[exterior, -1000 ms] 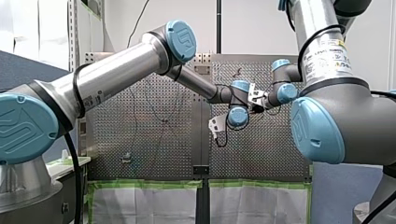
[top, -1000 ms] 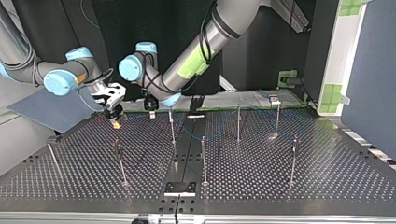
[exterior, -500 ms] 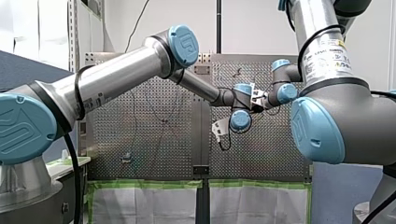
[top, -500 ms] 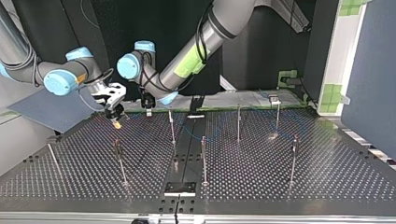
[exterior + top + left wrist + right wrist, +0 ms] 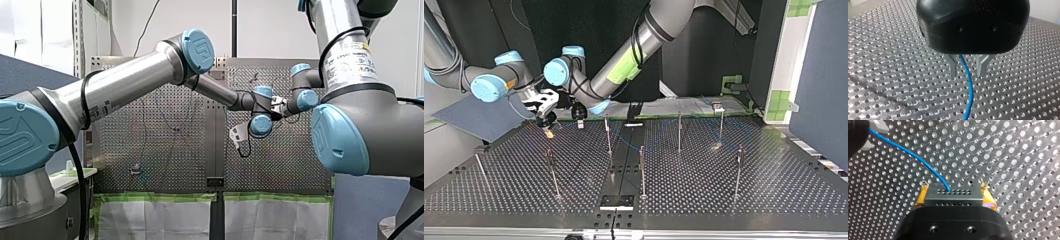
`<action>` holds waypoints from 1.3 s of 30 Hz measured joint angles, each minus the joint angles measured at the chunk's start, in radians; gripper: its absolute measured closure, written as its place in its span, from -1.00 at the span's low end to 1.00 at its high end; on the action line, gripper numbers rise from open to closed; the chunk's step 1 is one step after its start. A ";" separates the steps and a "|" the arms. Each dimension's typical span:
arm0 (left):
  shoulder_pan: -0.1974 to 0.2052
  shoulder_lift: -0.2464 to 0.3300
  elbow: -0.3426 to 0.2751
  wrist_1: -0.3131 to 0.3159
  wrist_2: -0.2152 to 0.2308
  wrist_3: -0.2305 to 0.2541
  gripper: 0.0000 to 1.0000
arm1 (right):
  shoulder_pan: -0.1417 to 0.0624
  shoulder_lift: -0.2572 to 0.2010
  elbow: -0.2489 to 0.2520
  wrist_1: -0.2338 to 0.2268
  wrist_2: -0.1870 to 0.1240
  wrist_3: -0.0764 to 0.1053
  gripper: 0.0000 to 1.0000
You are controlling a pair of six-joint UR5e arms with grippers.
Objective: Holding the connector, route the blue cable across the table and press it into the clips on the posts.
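Connector (image 5: 954, 196): clamped in my right gripper (image 5: 954, 184), long axis spanning its yellow pads — far left of table (image 5: 724, 200), top view
Blue cable (image 5: 910, 155): leaves Connector forward — curving between the parted fingers of my left gripper (image 5: 967, 74)

A white wall (image 5: 280, 25) rises behind the perforated metal surface (image 5: 150, 150), with a black pole (image 5: 234, 27) running up in front of it. In the front view, white sheets (image 5: 155, 220) edged with green tape (image 5: 160, 197) hang below the surface. Seen from across the surface, a black backdrop (image 5: 539, 25) fills the rear. A dark blue partition (image 5: 819, 75) stands at the right beside a white board (image 5: 791, 55) patched with green tape.
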 joint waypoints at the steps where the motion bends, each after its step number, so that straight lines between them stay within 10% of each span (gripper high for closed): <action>1: 0.000 -0.001 0.000 0.000 0.000 0.000 0.22 | 0.000 0.000 0.000 0.000 0.000 0.000 1.00; 8: 0.000 -0.001 0.000 -0.001 -0.004 0.000 0.60 | 0.000 0.000 0.000 0.000 -0.001 0.001 1.00; 10: 0.000 0.000 0.000 -0.001 -0.009 0.000 1.00 | 0.000 0.000 0.000 0.000 -0.005 0.000 1.00; 39: -0.002 0.085 0.022 -0.121 -0.095 -0.022 1.00 | -0.022 -0.069 -0.050 0.006 -0.026 0.029 1.00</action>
